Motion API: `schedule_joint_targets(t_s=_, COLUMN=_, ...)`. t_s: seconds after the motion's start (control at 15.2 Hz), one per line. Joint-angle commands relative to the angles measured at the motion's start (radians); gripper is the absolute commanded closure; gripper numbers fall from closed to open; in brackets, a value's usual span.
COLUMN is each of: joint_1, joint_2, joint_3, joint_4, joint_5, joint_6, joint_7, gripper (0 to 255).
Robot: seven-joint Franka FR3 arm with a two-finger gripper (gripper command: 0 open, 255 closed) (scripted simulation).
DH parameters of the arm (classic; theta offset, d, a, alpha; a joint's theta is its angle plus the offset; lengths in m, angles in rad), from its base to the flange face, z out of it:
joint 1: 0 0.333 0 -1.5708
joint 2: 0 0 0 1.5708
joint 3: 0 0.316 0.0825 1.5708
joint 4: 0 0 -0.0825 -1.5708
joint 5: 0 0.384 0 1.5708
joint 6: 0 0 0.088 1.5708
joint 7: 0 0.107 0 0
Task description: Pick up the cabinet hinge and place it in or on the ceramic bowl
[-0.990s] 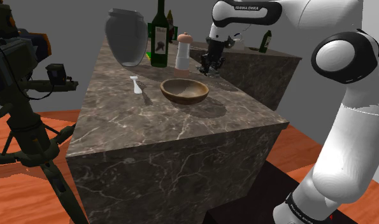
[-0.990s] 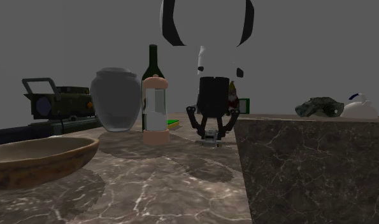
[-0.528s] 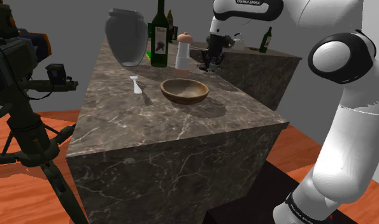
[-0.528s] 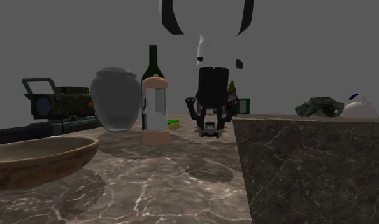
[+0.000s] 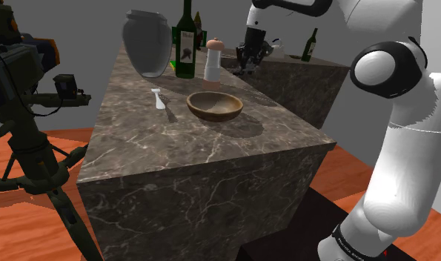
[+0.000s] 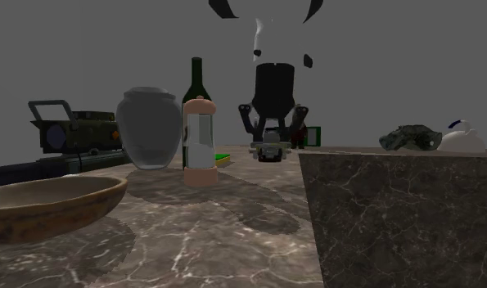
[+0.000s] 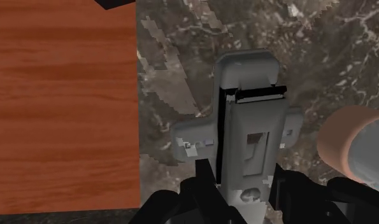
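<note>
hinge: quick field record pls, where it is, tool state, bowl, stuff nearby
hinge: grey, clasped by tool, above counter
tool: shut on hinge, beside mill
bowl: brown, empty, on counter, apart from tool
status: hinge not yet in bowl
others: jar, bottle

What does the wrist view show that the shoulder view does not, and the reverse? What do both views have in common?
Wrist view: the grey cross-shaped cabinet hinge up close, clasped between the fingers of the black pincer. Shoulder view: the brown round bowl, the grey vase, the dark green wine bottle and the white arm. Both: the pincer, the dark marble counter, the peach-capped grinder and the orange wooden floor.
</note>
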Motion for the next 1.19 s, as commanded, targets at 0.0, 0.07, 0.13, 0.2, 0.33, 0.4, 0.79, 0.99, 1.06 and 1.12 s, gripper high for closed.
schedule_joint_targets(t_s=0.0, joint_1=-0.003, joint_2=0.025, joint_3=0.000, joint_4=0.068, joint_5=0.002, joint_6=-0.043, joint_7=0.001, gripper=255)
schedule_joint_targets(t_s=0.07, joint_1=-0.004, joint_2=0.036, joint_3=0.000, joint_4=0.099, joint_5=0.003, joint_6=-0.063, joint_7=0.002, gripper=255)
schedule_joint_targets(t_s=0.13, joint_1=-0.005, joint_2=0.049, joint_3=0.000, joint_4=0.133, joint_5=0.005, joint_6=-0.084, joint_7=0.002, gripper=255)
schedule_joint_targets(t_s=0.2, joint_1=-0.007, joint_2=0.063, joint_3=0.000, joint_4=0.169, joint_5=0.006, joint_6=-0.106, joint_7=0.003, gripper=255)
schedule_joint_targets(t_s=0.33, joint_1=-0.010, joint_2=0.096, joint_3=0.000, joint_4=0.250, joint_5=0.009, joint_6=-0.154, joint_7=0.005, gripper=255)
schedule_joint_targets(t_s=0.4, joint_1=-0.013, joint_2=0.116, joint_3=0.000, joint_4=0.297, joint_5=0.012, joint_6=-0.181, joint_7=0.006, gripper=255)
schedule_joint_targets(t_s=0.79, joint_1=0.039, joint_2=0.028, joint_3=0.014, joint_4=0.194, joint_5=0.000, joint_6=-0.164, joint_7=0.064, gripper=255)
schedule_joint_targets(t_s=0.99, joint_1=0.087, joint_2=-0.070, joint_3=0.035, joint_4=0.051, joint_5=-0.013, joint_6=-0.114, joint_7=0.125, gripper=255)
schedule_joint_targets(t_s=1.06, joint_1=0.102, joint_2=-0.097, joint_3=0.043, joint_4=0.012, joint_5=-0.016, joint_6=-0.101, joint_7=0.146, gripper=255)
schedule_joint_targets(t_s=1.12, joint_1=0.116, joint_2=-0.121, joint_3=0.052, joint_4=-0.022, joint_5=-0.018, joint_6=-0.090, joint_7=0.168, gripper=255)
